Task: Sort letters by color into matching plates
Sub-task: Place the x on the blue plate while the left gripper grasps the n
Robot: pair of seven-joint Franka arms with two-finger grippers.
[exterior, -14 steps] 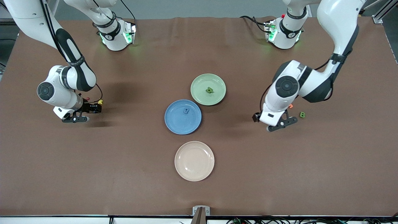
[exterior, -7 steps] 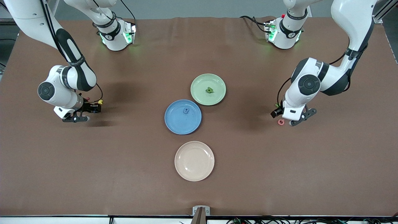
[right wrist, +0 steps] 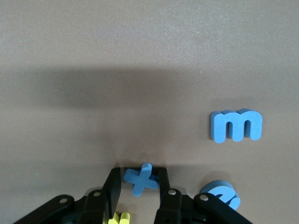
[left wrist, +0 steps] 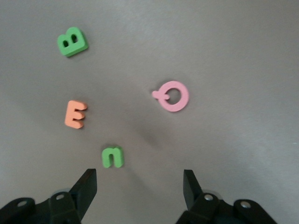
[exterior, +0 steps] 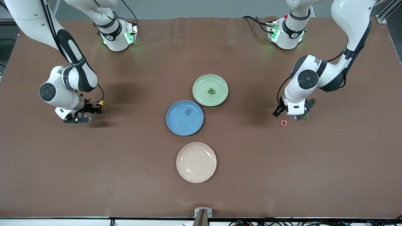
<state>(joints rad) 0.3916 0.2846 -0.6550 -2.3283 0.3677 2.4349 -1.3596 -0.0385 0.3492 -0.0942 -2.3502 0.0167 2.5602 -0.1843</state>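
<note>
- Right gripper point(right wrist: 140, 186), low at the table near the right arm's end: its fingers point(right wrist: 112, 189) stand narrowly apart on either side of the blue x point(right wrist: 140, 178), close to or touching it; a firm grip cannot be confirmed.
- Near it lie a blue m point(right wrist: 236, 125), another blue letter point(right wrist: 222, 196) and a yellow one point(right wrist: 119, 218).
- Left gripper point(left wrist: 140, 186) hangs wide open and empty above the green n point(left wrist: 112, 157), which lies just ahead, toward one finger.
- Farther out: orange E point(left wrist: 75, 114), green B point(left wrist: 72, 42), pink Q point(left wrist: 172, 95), each apart.
- The blue plate point(exterior: 177, 124) and green plate point(exterior: 220, 82) sit mid-table with bare cloth between them and both arms; each holds one letter.
</note>
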